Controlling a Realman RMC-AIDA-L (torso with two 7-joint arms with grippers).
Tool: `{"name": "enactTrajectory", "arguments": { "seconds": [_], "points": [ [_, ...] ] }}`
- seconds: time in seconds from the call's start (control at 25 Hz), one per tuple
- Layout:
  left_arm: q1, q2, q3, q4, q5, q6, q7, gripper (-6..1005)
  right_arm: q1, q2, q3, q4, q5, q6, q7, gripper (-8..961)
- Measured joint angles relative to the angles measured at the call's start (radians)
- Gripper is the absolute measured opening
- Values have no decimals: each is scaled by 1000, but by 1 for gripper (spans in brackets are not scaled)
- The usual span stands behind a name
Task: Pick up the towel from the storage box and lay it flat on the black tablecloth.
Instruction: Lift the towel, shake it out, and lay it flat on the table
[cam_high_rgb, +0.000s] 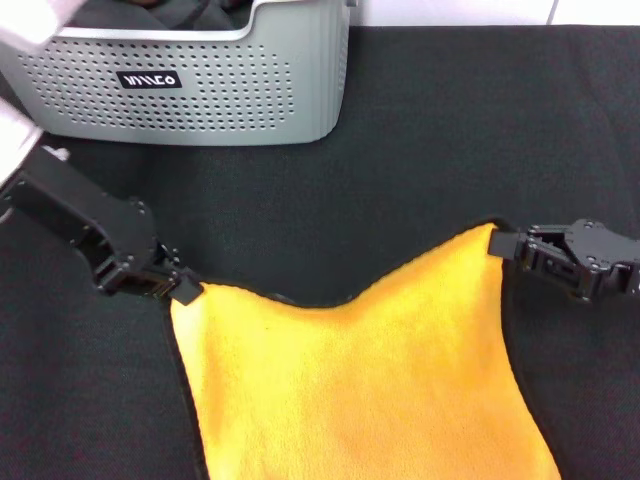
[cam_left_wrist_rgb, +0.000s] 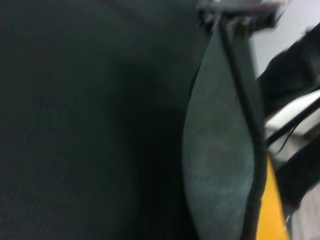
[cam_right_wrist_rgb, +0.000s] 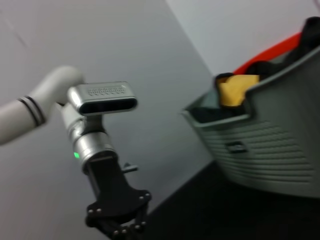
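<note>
Black tablecloth (cam_high_rgb: 420, 150), storage box (cam_high_rgb: 200, 90) behind: I hold the towel (cam_high_rgb: 350, 390) with left gripper (cam_high_rgb: 178, 287) and right gripper (cam_high_rgb: 505, 245) clamped on its corners; uneven release risks a fold.

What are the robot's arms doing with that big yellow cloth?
The robot is spreading a towel out, orange-yellow side up, over the black tablecloth. Its left hand pinches one far corner and its right hand pinches the other, with the edge between them sagging a little. The grey storage box sits behind, at the back of the table on the robot's left, with other cloths inside.
</note>
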Motion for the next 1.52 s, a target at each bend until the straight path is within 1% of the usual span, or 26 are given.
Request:
{"name": "enactTrajectory", "arguments": {
  "seconds": [0.08, 0.2, 0.36, 0.48, 0.6, 0.72, 0.96, 1.16, 1.32, 1.52],
  "points": [
    [-22, -10, 0, -2, 45, -24, -16, 18, 10, 0, 25, 0, -21, -18, -11, 78],
    [-44, -17, -2, 3, 69, -59, -41, 18, 9, -1, 69, -24, -32, -35, -15, 79],
    [-70, -23, 5, 4, 82, -132, -70, 18, 15, -14, 119, -26, -31, -47, -16, 80],
    [-92, -35, 5, 3, 111, -166, -94, 18, 37, -19, 119, -27, -44, -71, 31, 81],
    [-121, -57, 5, 5, 148, -192, -103, 18, 67, -17, 120, -25, -89, -121, 60, 81],
    [-139, -71, 5, 5, 178, -227, -110, 18, 84, -15, 120, -21, -104, -170, 60, 82],
    [-171, -85, 6, 6, 232, -298, -119, 17, 106, -16, 120, -21, -108, -234, 62, 84],
    [-196, -101, 6, 6, 286, -356, -127, 17, 143, -26, 115, 23, -111, -274, 65, 85],
    [-210, -122, 21, 6, 338, -414, -142, 17, 179, -38, 116, 65, -113, -301, 75, 86],
    [-217, -147, 42, 6, 361, -452, -147, 17, 201, -39, 115, 77, -136, -333, 77, 87]
  ]
}}
